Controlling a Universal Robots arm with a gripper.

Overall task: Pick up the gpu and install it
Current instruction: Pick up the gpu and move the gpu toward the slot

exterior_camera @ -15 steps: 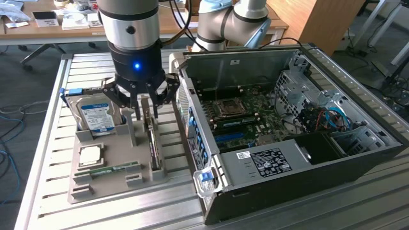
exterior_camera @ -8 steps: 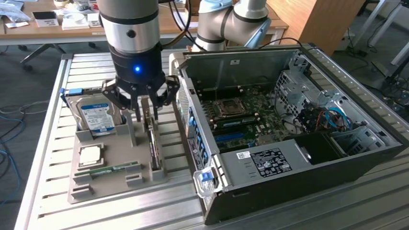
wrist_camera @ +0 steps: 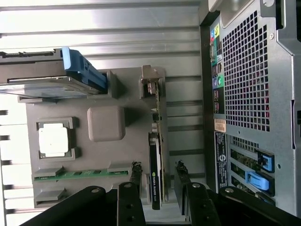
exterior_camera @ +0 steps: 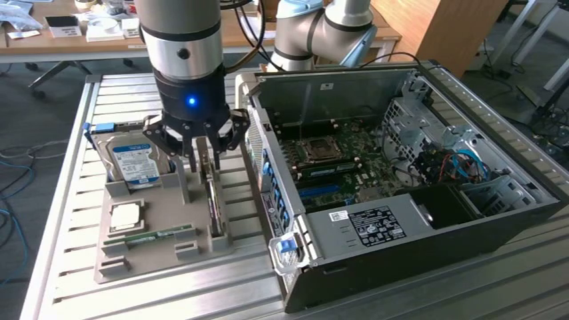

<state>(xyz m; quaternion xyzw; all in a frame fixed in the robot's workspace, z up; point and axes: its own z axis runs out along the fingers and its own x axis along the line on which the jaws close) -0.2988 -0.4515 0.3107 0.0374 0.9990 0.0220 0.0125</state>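
Gpu (wrist_camera: 155, 136) stands on edge in the grey tray (wrist_camera: 56, 113), beside the computer case (wrist_camera: 254, 70). The gripper (exterior_camera: 197, 167) hangs over it, fingers apart, one on each side, not yet clamped. It is probably light, stiff and fragile; grip its flat faces, clear of the fan.

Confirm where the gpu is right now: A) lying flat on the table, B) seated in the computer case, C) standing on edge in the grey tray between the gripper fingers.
C: the gpu stands on edge in the grey tray, and the gripper straddles it with open fingers.
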